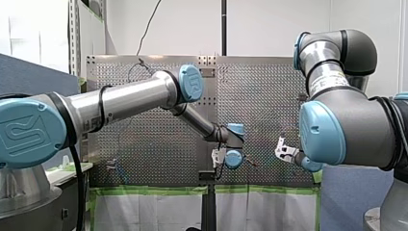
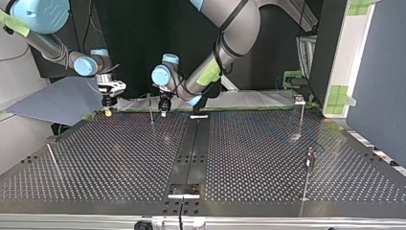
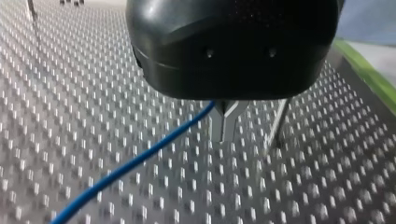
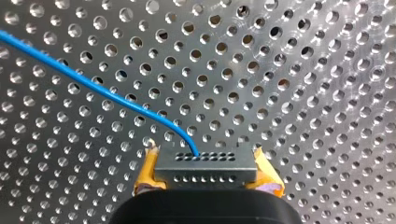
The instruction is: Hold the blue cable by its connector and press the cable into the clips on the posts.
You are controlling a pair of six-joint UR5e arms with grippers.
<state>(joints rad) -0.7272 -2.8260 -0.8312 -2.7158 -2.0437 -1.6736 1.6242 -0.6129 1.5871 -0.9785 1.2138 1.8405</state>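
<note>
**Two-arm cable routing at the far edge of the perforated metal counter (image 4: 303,93).**

- **Right arm.** The right gripper (image 4: 204,158) has its fingers clenched on the dark grey rectangular connector (image 4: 205,171). The connector sits crosswise between the yellow pads (image 4: 145,175), with its two rows of small holes facing the wrist camera. The thin blue cable (image 4: 93,86) leaves the upper row near its middle and curves away above the counter.
- **Left arm.** The left gripper (image 3: 224,128) shows its metal fingers (image 3: 218,122) pressed together, apparently pinching the cable. The cable emerges at their root and trails off over the counter.
- **Post.** A slim metal post (image 3: 280,126) stands just beside these fingers, apart from the cable. Its clip lies out of sight behind the gripper body. In the top view this post stands between the two grippers, which hang near each other.
- **Progress.** The cable appears not yet seated at this post. Whether it is seated at the other posts cannot be told.

**Probable failure modes.**

1. The thin cable may slide through the narrow metal fingers if the arms draw apart, so that tension is lost before the clip is reached.
2. A pull at an angle may twist the connector between the pads, or strain the single wire where it enters the block.
3. A lateral error may push the fingers against the slender post, which would likely bend or deflect and leave the cable outside the clip.
</note>
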